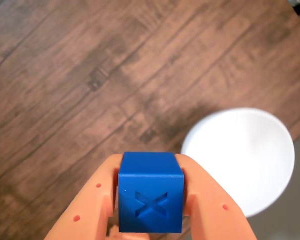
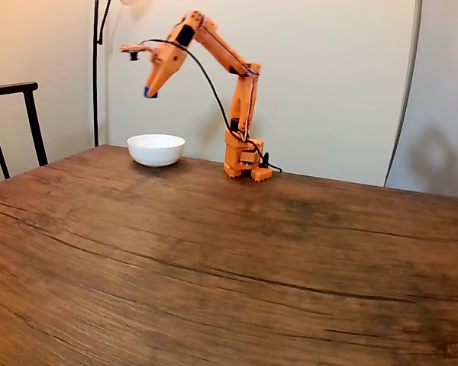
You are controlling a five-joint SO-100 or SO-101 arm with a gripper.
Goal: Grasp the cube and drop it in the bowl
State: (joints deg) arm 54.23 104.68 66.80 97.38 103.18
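Dark brown wooden planks of the table (image 1: 65,75) fill most of the wrist view, with grain lines running across at an angle. At the bottom, the orange gripper (image 1: 150,200) is closed on the cube (image 1: 150,195), one finger (image 1: 90,205) on each side of it; the cube is bright blue and has an X pressed into the face toward the camera. To the right and below the cube lies the bowl (image 1: 250,155), white and round, seen from above and a little blurred. In the fixed view, the same table (image 2: 229,267) stands before a pale wall, and the orange arm (image 2: 240,91) rises from its base at the far edge. The gripper (image 2: 149,92) points down, high above the bowl (image 2: 156,149), with the cube (image 2: 148,92) visible as a small blue spot at its tip. A dark chair (image 2: 15,114) stands at the left edge.
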